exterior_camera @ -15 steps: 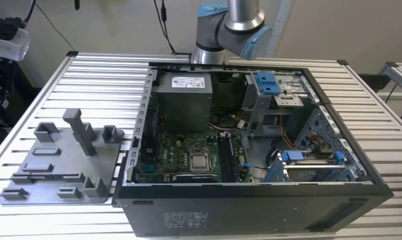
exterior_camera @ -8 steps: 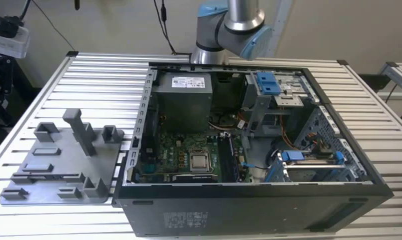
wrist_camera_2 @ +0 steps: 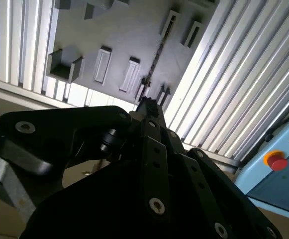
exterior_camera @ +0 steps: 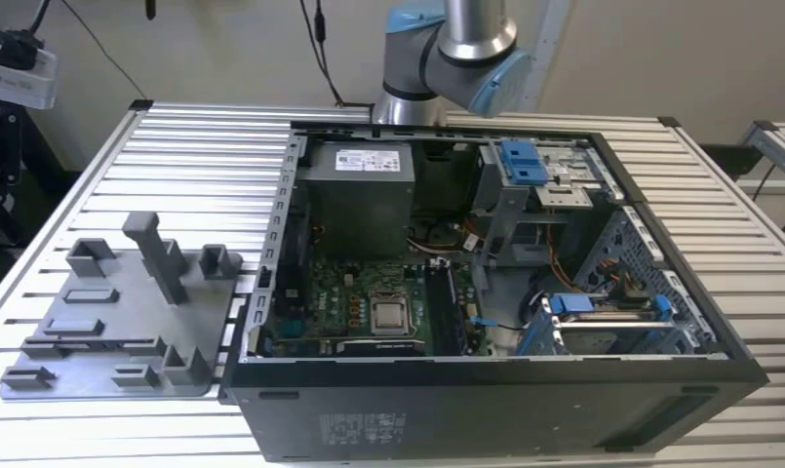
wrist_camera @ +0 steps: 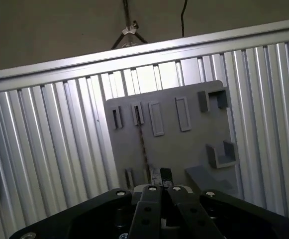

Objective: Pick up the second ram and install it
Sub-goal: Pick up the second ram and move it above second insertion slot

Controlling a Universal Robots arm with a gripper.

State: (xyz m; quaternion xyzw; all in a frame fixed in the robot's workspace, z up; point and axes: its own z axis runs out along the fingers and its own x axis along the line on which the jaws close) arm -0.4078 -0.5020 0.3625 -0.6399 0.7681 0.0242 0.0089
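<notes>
- Black linkage gripper (wrist_camera: 161, 175) hung well above the grey plastic fixture tray (wrist_camera: 184, 144), its fingertips (wrist_camera: 155, 175) drawn together with no visible gap; it held nothing
- Second ram, a long thin dark memory stick (wrist_camera: 142, 147), stood on edge in the tray's low holder blocks, seated and untouched; in both wrist views the stick (wrist_camera_2: 157, 52) ran roughly in line with the gripper's centre, well below it
- Risk, as judged: with the fingers closed, a descent onto the stick would strike its top edge and could chip it or jam it into the holders; the cause would be a failure to open first
- Risk, as judged: the stick offered only a narrow edge, so a slight sideways offset or twist would put one finger on a holder block, or lift the stick tilted and bind it in its slots
- Risk, as judged: a tall grey upright post (exterior_camera: 158, 255) rose from the same tray; low sideways travel of the wide linkage could clip it
- Edges: the tray lay on the ribbed aluminium table (exterior_camera: 197, 146), just beside the open black computer case (exterior_camera: 496, 409), on the exterior view's left; the case's raised side wall stood between the tray and the green motherboard (exterior_camera: 346, 302), so a carry across it would need height
- Open room: the space above the tray was free; the table's rim ran close behind the tray in the first wrist view, and a pale box with a red button (wrist_camera_2: 277, 162) sat beyond the table's edge in the second wrist view
</notes>
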